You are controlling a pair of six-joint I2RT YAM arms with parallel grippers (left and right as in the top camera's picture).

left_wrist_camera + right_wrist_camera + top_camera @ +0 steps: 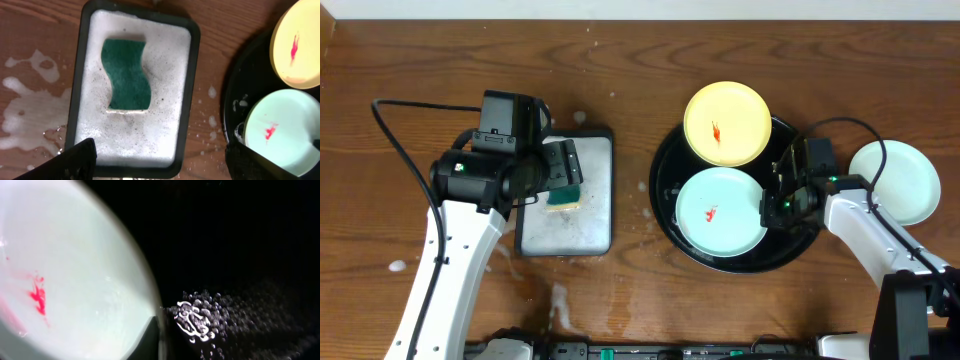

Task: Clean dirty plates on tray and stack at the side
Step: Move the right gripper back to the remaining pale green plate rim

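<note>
The left end effector (561, 172) is held above the sponge dish (80, 90), its fingers (82, 159) spread wide with nothing between them. The green sponge (126, 75) lies flat in the foam just ahead of them. The right end effector (778, 205) is set at the nearest rim of the mint plate (720, 212), which rests inside the tray (665, 190). Whether it is closed on that rim cannot be told, since only plate edge and black tray floor are shown in the right wrist view. The yellow plate (727, 122) lies beyond, over the tray's far rim, and a second mint plate (895, 180) sits behind the right end effector, off the tray on the surface (420, 60). Red smears are carried by both plates on the tray.

The tray floor beside the right end effector is wet and beaded, so the mint plate could be pushed sideways under scrubbing rather than steadied. If it were lifted by one edge, it could be tipped against the yellow plate, which is touching it or nearly so. More foam would likely be dripped from the soaked sponge.

Open room is left between dish and tray for the left arm. The right end effector is hemmed in between the tray's raised rim and the mint plate inside it.
</note>
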